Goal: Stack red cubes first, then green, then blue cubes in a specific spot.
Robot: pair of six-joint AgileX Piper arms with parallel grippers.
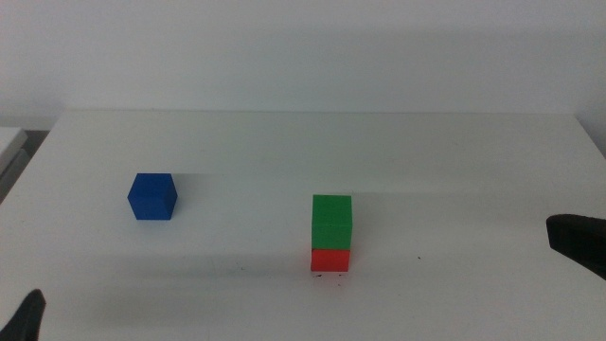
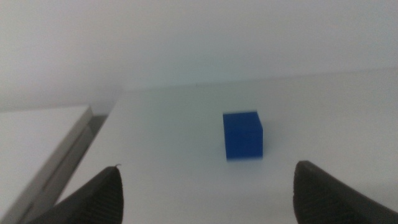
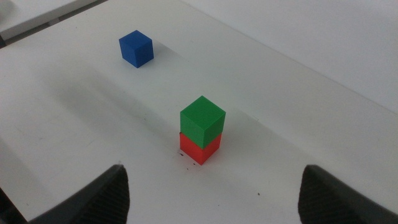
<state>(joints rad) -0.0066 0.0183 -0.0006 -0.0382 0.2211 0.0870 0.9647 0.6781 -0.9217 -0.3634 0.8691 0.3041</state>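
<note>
The green cube (image 1: 331,219) sits squarely on the red cube (image 1: 329,260) at the table's centre front, and tiny black specks of the specific spot (image 1: 330,277) show at the stack's foot. The blue cube (image 1: 152,196) stands alone to the left. My left gripper (image 1: 28,317) is at the bottom left corner; its wrist view shows the jaws wide open (image 2: 208,196) with the blue cube (image 2: 242,134) ahead of them. Low at the right edge, my right gripper (image 1: 576,240) is open (image 3: 214,199), facing the green cube (image 3: 202,120) on the red cube (image 3: 200,150).
The white table (image 1: 303,142) ends at a left edge, where a pale ledge (image 1: 9,142) lies beside it. That ledge (image 2: 43,143) also shows in the left wrist view. A white wall rises behind the table.
</note>
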